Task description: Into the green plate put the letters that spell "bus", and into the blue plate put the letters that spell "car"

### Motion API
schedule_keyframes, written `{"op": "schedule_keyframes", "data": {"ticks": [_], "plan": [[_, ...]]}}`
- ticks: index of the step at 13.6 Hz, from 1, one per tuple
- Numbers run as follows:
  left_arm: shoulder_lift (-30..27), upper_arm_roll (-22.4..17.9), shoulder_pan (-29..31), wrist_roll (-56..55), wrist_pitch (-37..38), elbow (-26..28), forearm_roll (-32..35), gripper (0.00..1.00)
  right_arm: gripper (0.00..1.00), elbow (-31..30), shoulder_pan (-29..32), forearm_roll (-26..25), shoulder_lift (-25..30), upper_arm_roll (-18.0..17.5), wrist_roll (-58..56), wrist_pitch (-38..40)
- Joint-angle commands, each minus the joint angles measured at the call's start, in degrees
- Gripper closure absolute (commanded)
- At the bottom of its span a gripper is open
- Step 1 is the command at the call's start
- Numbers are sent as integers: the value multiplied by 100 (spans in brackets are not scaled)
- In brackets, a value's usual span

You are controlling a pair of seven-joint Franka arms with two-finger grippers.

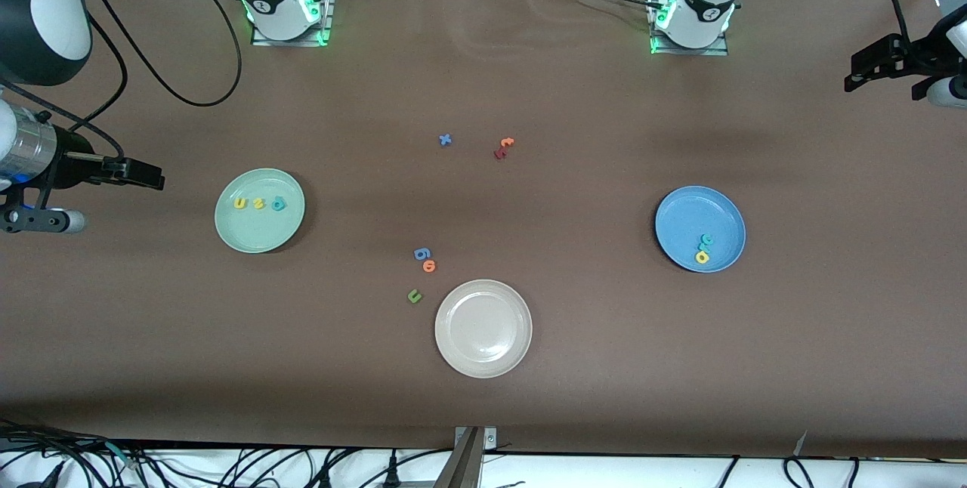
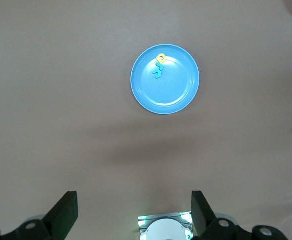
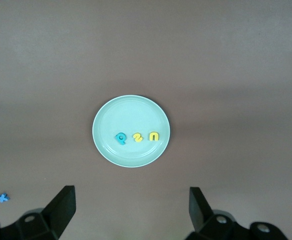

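Wrist views: each wide claw [image 2: 131, 215] [image 3: 128, 212] hangs off to the side of its plate [image 2: 178, 90] [image 3: 110, 120], letters [image 2: 159, 66] [image 3: 136, 137] seemingly inside.

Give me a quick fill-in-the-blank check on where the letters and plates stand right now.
1. The teal b, yellow s and yellow u lie in the ____ plate.
2. The blue plate holds two teal letters and one ____ letter.
3. The plate nearest the front camera, the cream-white plate, holds ____ letters.
4. The blue g lies beside the ____ o.

Missing words: green; yellow; no; orange
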State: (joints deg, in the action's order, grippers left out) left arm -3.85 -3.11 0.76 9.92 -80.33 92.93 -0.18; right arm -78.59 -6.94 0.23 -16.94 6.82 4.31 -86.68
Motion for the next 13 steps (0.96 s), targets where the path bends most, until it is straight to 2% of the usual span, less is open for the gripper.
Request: {"op": "schedule_keyframes", "data": {"ticks": [1, 13], "plan": [[51, 12, 56, 88, -88, -12, -105, 0, 0, -165, 61, -76, 156, -58, 0, -68], [-45, 65, 64, 80, -299, -91, 106, 0, 0, -156, 62, -76, 147, -58, -18, -68]]}}
